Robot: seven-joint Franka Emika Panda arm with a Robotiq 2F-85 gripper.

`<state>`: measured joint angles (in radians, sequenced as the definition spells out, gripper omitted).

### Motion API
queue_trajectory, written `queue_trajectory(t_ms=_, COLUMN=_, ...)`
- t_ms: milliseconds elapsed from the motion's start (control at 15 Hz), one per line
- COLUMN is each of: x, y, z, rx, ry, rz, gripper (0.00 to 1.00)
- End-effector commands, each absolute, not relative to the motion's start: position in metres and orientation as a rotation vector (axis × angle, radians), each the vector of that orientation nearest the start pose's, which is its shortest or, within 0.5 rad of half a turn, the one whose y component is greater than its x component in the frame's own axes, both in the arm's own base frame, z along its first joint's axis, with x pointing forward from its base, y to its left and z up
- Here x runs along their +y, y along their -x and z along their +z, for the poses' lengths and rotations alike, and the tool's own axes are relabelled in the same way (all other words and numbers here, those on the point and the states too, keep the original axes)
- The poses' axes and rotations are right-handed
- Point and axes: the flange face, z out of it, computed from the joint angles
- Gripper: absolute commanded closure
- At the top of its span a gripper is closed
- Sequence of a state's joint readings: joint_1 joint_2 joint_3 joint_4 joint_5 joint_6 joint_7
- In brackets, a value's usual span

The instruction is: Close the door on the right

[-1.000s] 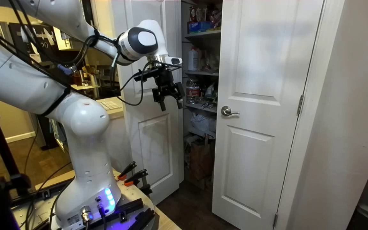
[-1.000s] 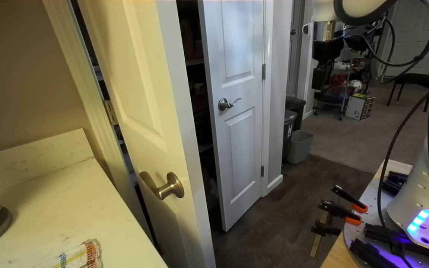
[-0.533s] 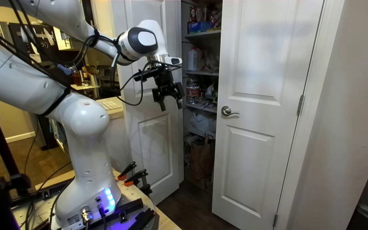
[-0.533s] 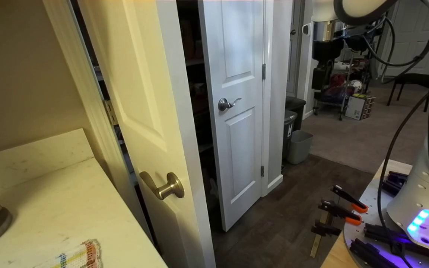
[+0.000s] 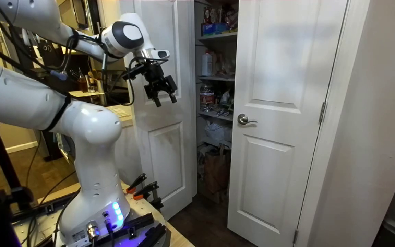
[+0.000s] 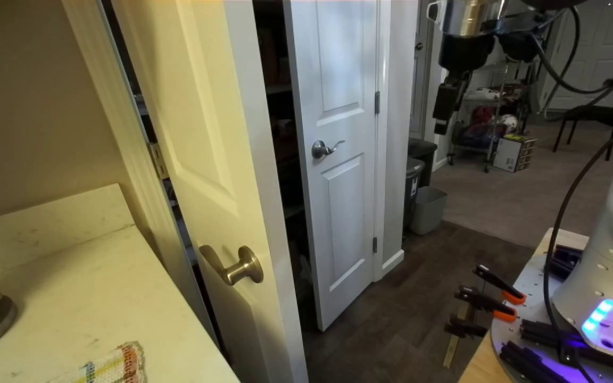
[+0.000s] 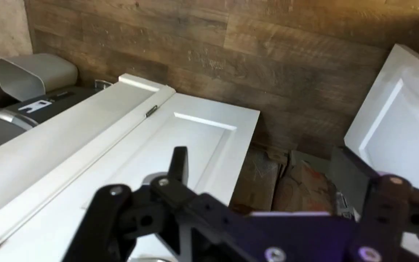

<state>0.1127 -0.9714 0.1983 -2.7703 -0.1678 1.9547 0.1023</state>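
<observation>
My pincer [image 5: 165, 101] hangs in mid-air, spread wide and holding nothing, apart from the white door on the right [image 5: 269, 144]. That door stands ajar, its silver lever handle [image 5: 243, 119] near the free edge. Beyond it, on a closet shelf [image 5: 218, 36], a blue box [image 5: 214, 29] bears what seems a brand name, too blurred to read.

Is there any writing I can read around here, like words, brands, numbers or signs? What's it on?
Nothing reads clearly enough to quote.
Blue box: white lettering, too blurred.
Red bottle label: too small.
Robot base label: too small.
White marking on the dark bin: no words I can make out.
Pale box in the background: faint marks, too small.
</observation>
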Motion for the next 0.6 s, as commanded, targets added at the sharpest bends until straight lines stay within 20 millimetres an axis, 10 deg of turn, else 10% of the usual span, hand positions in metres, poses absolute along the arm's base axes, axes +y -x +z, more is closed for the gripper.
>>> queue_trajectory(t_ms=0, x=0.139, y=-0.255, z=0.476, rx=-0.313, ry=3.397, rz=-0.508, gripper=0.0)
queue_trajectory(t_ms=533, x=0.222, y=-0.267, z=0.471, rx=-0.445, ry=3.429, rz=-0.702, gripper=0.0)
